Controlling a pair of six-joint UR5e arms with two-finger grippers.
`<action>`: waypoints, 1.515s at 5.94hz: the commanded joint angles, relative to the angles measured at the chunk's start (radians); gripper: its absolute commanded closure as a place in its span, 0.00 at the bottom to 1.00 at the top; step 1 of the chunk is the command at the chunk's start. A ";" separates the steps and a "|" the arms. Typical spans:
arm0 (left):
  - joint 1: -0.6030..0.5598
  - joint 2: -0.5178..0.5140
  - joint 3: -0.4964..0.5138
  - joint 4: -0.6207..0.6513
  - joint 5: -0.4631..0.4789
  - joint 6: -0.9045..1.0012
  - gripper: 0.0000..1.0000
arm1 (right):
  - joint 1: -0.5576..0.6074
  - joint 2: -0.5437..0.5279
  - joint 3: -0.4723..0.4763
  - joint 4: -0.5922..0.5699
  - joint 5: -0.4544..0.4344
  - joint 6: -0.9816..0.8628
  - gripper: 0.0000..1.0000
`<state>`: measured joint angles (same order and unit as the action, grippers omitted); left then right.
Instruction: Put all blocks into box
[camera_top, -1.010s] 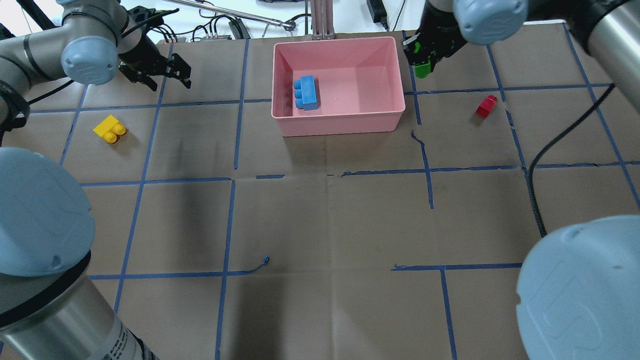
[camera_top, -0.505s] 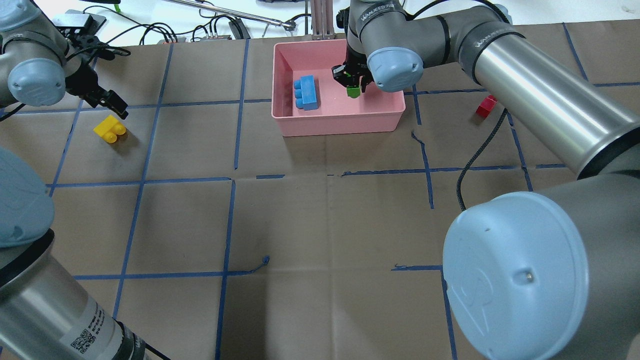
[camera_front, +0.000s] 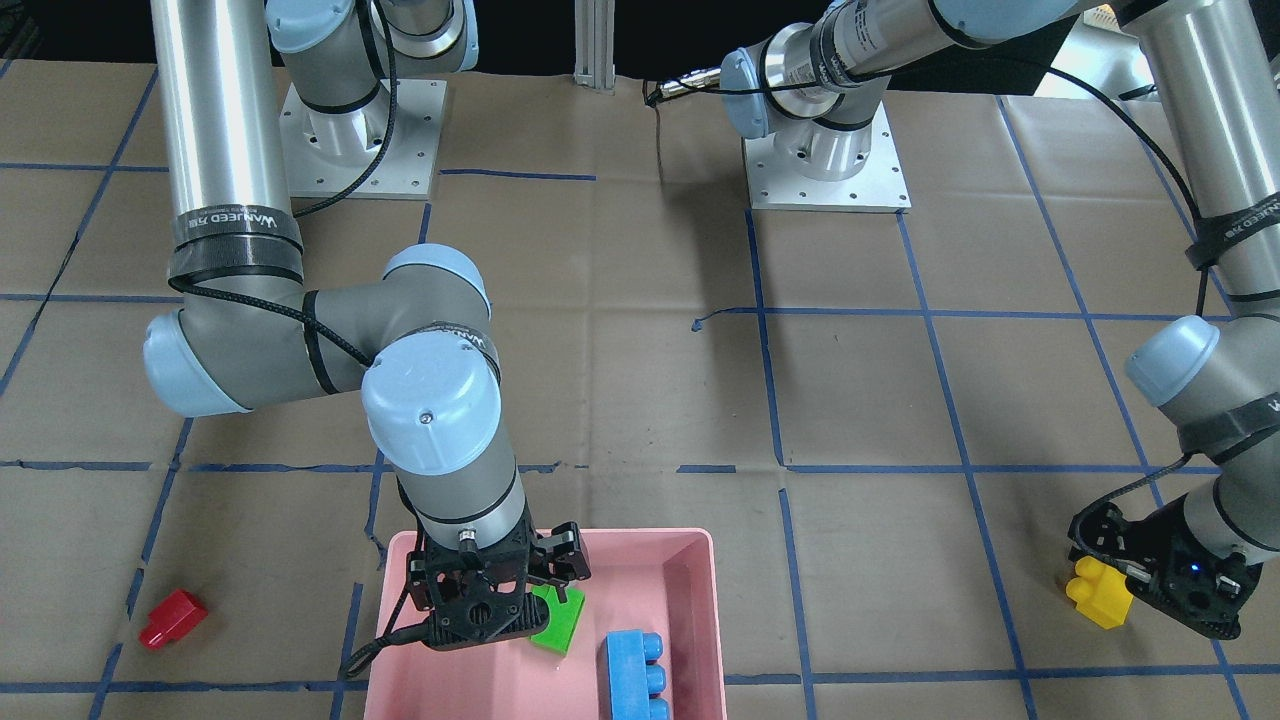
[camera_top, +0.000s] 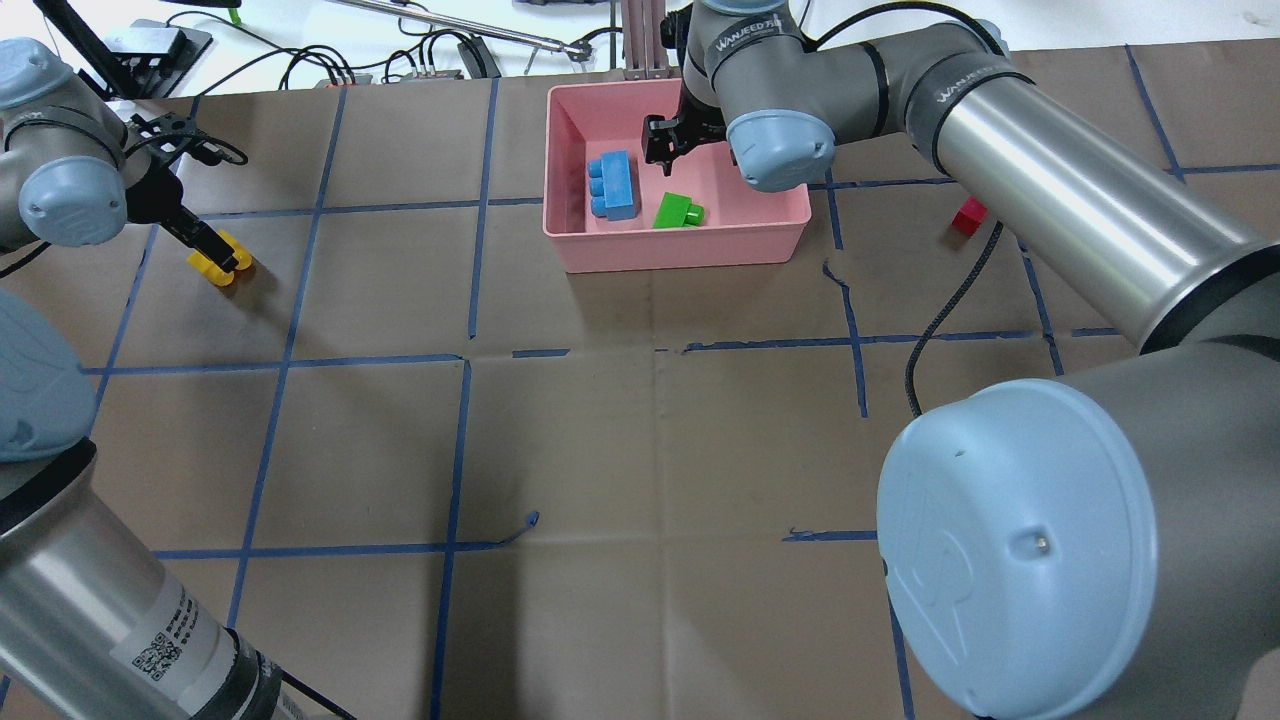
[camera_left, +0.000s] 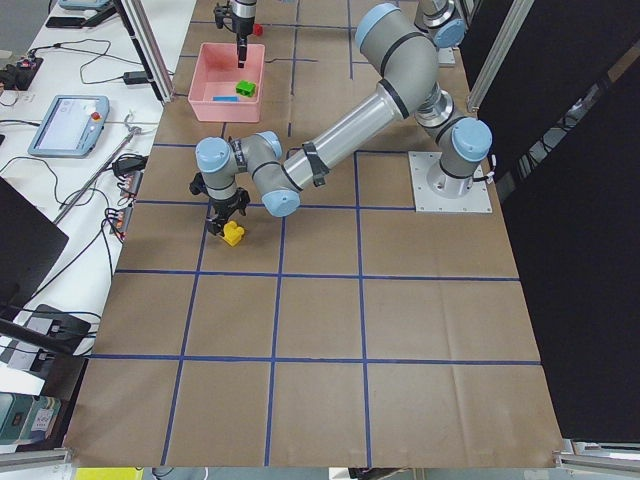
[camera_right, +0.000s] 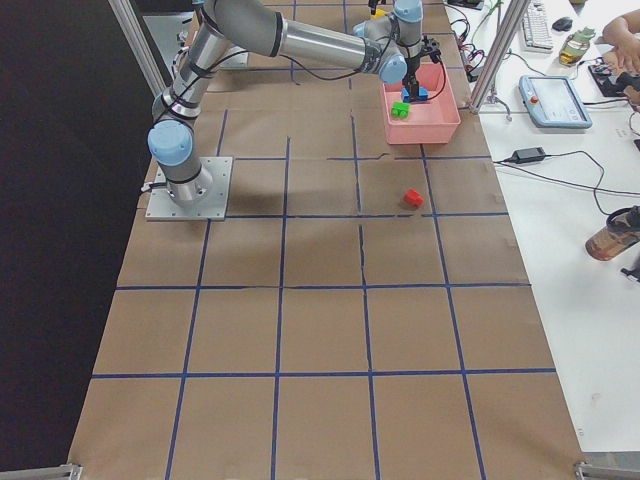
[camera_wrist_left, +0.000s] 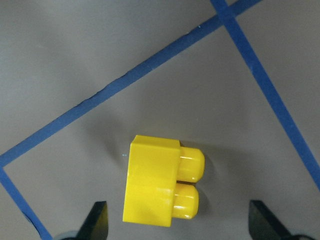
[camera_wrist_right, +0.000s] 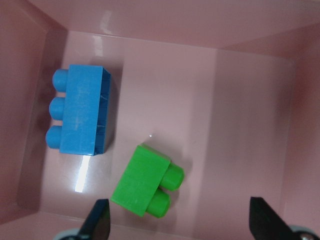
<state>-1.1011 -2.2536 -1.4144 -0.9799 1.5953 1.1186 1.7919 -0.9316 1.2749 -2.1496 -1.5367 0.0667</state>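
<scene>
The pink box (camera_top: 676, 255) stands at the table's far middle. The blue brick (camera_top: 615, 186) and the green brick (camera_top: 676, 212) lie on its floor, both also in the right wrist view, blue brick (camera_wrist_right: 80, 117) and green brick (camera_wrist_right: 145, 180). My right gripper (camera_top: 668, 145) hangs open and empty above them. The yellow brick (camera_top: 218, 265) lies on the table at the far left. My left gripper (camera_wrist_left: 180, 222) is open, above the yellow brick (camera_wrist_left: 155, 185), not closed on it. The red brick (camera_top: 968, 216) lies to the right of the box.
The table is covered in brown paper with a grid of blue tape. Cables and equipment lie beyond the far edge (camera_top: 440, 50). A black cable (camera_top: 940, 320) hangs from the right arm over the table near the red brick.
My right gripper carried the green brick over the box and let it go; it now lies on the box floor. My left gripper came down towards the yellow brick.
</scene>
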 joint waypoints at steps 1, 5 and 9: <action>0.003 -0.037 -0.012 0.055 -0.005 0.056 0.02 | -0.026 -0.083 -0.002 0.144 -0.009 0.001 0.00; 0.001 -0.049 -0.012 0.055 -0.009 -0.034 0.96 | -0.265 -0.141 0.015 0.266 -0.011 -0.037 0.00; -0.200 0.125 0.020 -0.173 -0.027 -0.648 1.00 | -0.468 -0.021 0.011 0.235 -0.005 0.065 0.00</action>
<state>-1.2031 -2.1860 -1.3996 -1.1131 1.5800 0.7107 1.3583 -0.9972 1.2863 -1.9064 -1.5456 0.0863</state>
